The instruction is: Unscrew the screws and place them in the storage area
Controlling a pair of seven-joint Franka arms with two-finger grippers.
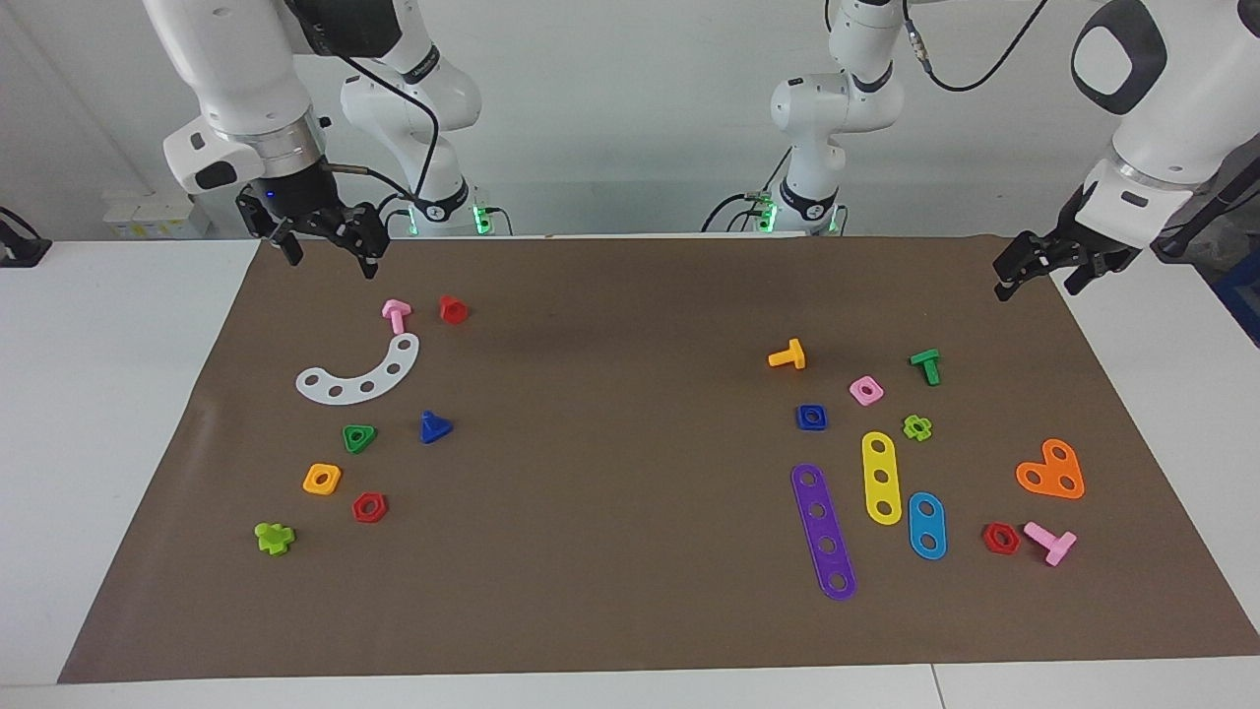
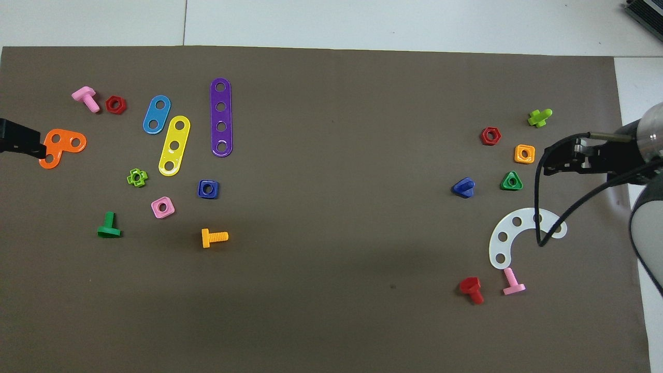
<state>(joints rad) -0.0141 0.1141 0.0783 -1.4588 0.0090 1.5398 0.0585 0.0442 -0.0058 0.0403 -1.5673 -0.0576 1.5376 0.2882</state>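
The blue screw with a triangular head lies free on the brown mat, also in the overhead view. It is beside the green triangle nut and the white curved strip, in the storage area. The orange square nut lies close by. My right gripper hangs open and empty above the mat's edge at the right arm's end, apart from the screw; it shows in the overhead view too. My left gripper waits open and empty above the left arm's end.
A pink bolt, red bolt, red nut and green bolt lie around the storage cluster. At the left arm's end lie purple, yellow and blue strips, a blue square nut and an orange bolt.
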